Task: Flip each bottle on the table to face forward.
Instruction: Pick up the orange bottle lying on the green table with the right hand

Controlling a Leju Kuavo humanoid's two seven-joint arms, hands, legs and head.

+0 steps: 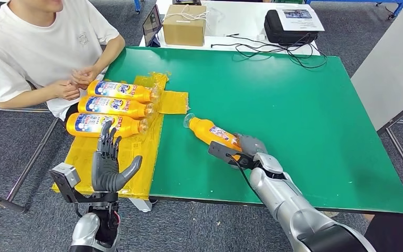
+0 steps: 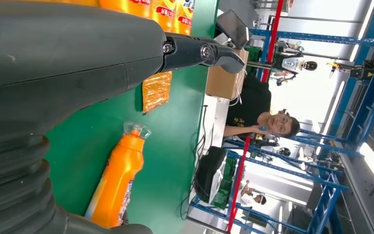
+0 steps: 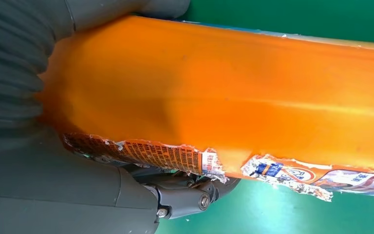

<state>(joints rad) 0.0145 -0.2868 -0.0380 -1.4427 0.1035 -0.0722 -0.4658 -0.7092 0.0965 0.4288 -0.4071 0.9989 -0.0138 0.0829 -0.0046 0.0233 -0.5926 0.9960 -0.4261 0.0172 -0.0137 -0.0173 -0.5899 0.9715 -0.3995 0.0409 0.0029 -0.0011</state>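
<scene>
While right hand [image 1: 247,147] grips one bottle [image 1: 212,131] — three bottles [image 1: 113,107] aside

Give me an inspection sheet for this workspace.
Surface: green table, yellow sheet on its left edge.
Job's things: three bottles side by side on the sheet; fourth bottle lying on the green.
Clutter: small yellow patch.
Hands: right hand grips the fourth bottle's base; left hand raised, fingers apart, empty.
Cables: black cables at the far edge.
Surroundings: cardboard box, black case, seated person.
</scene>
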